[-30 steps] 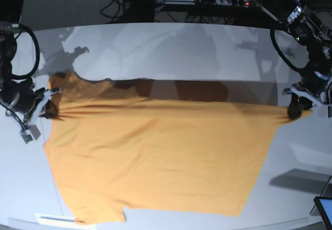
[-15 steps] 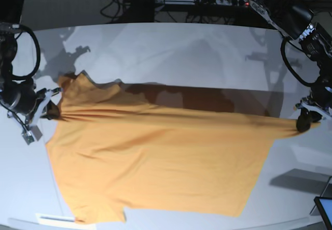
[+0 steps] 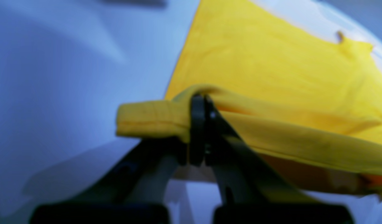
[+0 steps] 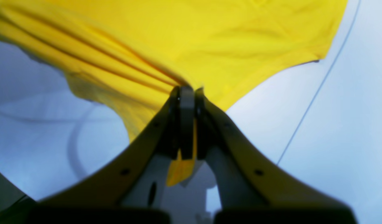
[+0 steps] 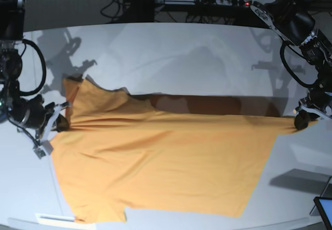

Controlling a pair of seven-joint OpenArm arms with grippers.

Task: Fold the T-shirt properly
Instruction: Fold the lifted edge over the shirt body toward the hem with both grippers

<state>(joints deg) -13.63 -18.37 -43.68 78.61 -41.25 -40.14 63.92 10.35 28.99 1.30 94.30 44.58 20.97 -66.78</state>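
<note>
The T-shirt (image 5: pixel 155 162) lies spread across the white desk (image 5: pixel 181 59), and all positions below are referenced to it.

At the T-shirt's left edge in the base view, the right gripper (image 5: pixel 58 122) is clamped on the fabric just below the sleeve. In the right wrist view the right gripper (image 4: pixel 187 93) has its jaws pressed together on a bunched fold of the T-shirt (image 4: pixel 209 37). Tension creases run from the clamp point up and to the left. A short tail of fabric hangs down between the two fingers, below the clamp point. A loose sleeve portion droops to the left of the fingers.

The body of the T-shirt covers the middle of the desk. Its near hem lies flat along the front edge of the desk. Its far edge is raised clear of the surface and stretched in a nearly straight line between the two grippers. A dark shadow sits on the desk directly behind that raised edge.

At the T-shirt's right corner in the base view, the left gripper (image 5: pixel 301 120) is clamped on the fabric. In the left wrist view the left gripper (image 3: pixel 199 102) has its jaws closed on a rolled edge of the T-shirt (image 3: pixel 271 62). A short hemmed stub protrudes to the left of the jaws. The taut fold extends to the right of them, above the flat cloth behind.

A dark screen corner (image 5: pixel 324 209) sits on the desk beyond the T-shirt's lower right corner.
</note>
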